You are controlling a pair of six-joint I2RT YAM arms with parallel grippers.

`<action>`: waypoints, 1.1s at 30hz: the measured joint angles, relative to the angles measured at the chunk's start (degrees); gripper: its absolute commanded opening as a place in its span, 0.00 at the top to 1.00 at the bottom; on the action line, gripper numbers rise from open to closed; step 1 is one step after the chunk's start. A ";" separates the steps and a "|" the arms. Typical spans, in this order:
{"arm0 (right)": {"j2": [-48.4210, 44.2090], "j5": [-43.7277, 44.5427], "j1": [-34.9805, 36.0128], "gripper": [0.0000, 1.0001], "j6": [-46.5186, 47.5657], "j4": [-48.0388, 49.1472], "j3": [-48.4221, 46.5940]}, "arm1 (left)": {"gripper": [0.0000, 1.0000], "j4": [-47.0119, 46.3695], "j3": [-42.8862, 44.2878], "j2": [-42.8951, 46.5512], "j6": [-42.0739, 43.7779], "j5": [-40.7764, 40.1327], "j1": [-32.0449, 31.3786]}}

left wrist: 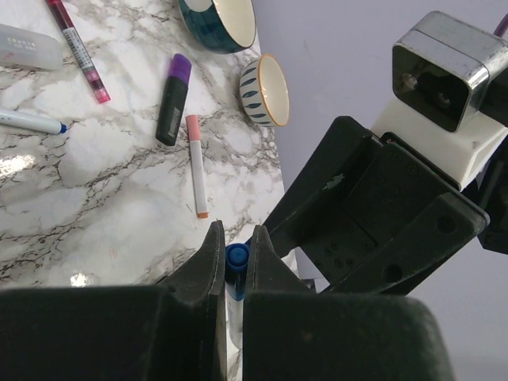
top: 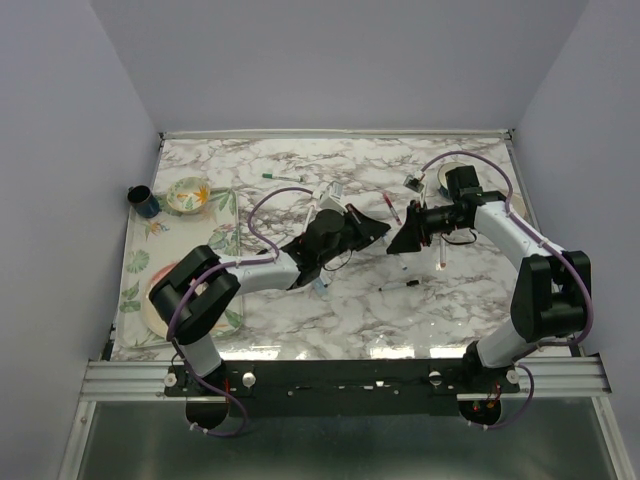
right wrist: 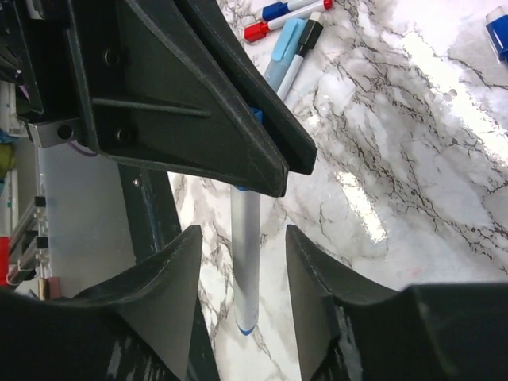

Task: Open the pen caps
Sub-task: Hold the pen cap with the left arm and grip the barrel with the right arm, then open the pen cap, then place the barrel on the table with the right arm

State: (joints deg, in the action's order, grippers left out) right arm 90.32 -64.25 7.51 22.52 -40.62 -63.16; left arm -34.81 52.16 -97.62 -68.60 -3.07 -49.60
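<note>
My left gripper (left wrist: 236,238) is shut on the blue cap (left wrist: 236,256) of a white pen, held above the table. In the right wrist view the pen's white body (right wrist: 247,262) sticks out from the left gripper's black fingers (right wrist: 198,103) and ends in a blue tip (right wrist: 247,327). My right gripper (right wrist: 242,238) is open, its fingers on either side of the pen body without touching it. From above, the left gripper (top: 368,228) and right gripper (top: 404,236) meet tip to tip over the middle of the marble table (top: 300,330).
Loose pens lie around: a pink pen (left wrist: 79,48), a purple-capped marker (left wrist: 173,99), an orange-tipped pen (left wrist: 196,163), red-capped (right wrist: 274,28) and light blue (right wrist: 284,67) pens. A striped cup (left wrist: 266,89) and a bowl (left wrist: 222,20) stand at the right edge, a floral bowl (top: 188,194) at far left.
</note>
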 measured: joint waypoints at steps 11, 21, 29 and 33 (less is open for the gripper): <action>0.00 -1.49 0.07 0.99 0.00 -0.66 -0.02 | 1.00 -3.50 -0.07 0.07 -0.02 0.39 0.61; -0.31 -1.57 3.43 0.99 1.64 -0.61 -2.40 | 1.00 1.86 -2.25 11.47 4.50 8.81 16.96; -0.33 1.49 4.52 0.99 2.29 -2.64 -2.01 | 1.00 7.34 -4.26 25.03 11.02 7.34 31.61; -0.33 3.13 4.55 0.99 2.71 -2.62 -1.46 | 1.00 13.05 -6.54 27.61 15.56 10.71 33.97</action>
State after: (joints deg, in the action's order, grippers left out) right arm 90.00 -61.12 12.05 25.23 -43.24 -64.62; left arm -21.76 45.63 -70.02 -53.04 7.64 -15.64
